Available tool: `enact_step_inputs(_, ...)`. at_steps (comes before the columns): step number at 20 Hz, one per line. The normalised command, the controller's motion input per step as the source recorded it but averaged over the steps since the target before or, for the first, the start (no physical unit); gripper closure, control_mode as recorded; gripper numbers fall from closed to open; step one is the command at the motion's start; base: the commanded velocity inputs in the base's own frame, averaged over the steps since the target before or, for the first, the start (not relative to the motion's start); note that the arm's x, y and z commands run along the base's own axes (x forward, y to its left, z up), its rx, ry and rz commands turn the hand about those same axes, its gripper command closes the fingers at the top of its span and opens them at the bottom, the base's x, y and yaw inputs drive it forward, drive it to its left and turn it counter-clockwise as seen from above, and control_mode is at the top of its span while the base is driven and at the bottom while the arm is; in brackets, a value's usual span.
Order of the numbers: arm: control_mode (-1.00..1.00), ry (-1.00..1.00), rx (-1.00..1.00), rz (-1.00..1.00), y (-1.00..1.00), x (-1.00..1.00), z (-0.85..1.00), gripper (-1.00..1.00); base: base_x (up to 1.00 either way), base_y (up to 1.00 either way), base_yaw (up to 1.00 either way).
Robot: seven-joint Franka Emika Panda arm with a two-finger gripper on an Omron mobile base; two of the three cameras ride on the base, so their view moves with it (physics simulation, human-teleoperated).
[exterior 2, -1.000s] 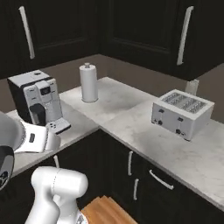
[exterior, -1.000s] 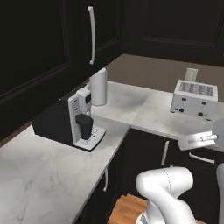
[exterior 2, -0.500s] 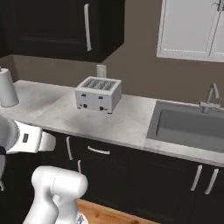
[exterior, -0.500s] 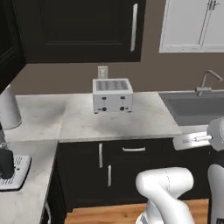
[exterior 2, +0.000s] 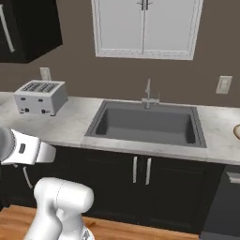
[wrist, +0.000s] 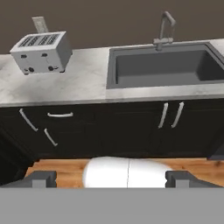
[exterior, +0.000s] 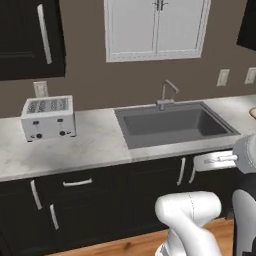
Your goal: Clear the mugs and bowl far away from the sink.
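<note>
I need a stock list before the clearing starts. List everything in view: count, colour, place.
sink: one, dark grey, recessed in the counter under the window.
faucet: one, grey metal, behind the basin.
toaster: one, silver-white, on the counter left of the basin.
counter: one, pale marble, over black cabinets.
window: one, white-framed, on the brown wall.
wall outlets: three, pale; two right of the window, one above the toaster.
bowl: a tan edge at the far right of the counter; too cropped to be sure.
gripper: two dark fingertips set wide apart, holding nothing.
</note>
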Motion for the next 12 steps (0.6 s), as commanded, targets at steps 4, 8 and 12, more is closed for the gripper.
enact_step_inputs(4, 1.0, 0.0, 0.0, 0.0, 0.0, 0.0, 0.0, -1.0, 0.0, -1.0, -0.14)
enact_step_inputs(8, 1.0, 0.0, 0.0, 0.0, 0.0, 0.0, 0.0, -1.0, 0.0, -1.0, -0.18)
enact_step_inputs(12, 1.0, 0.0, 0.0, 0.0, 0.0, 0.0, 0.0, -1.0, 0.0, -1.0, -0.21)
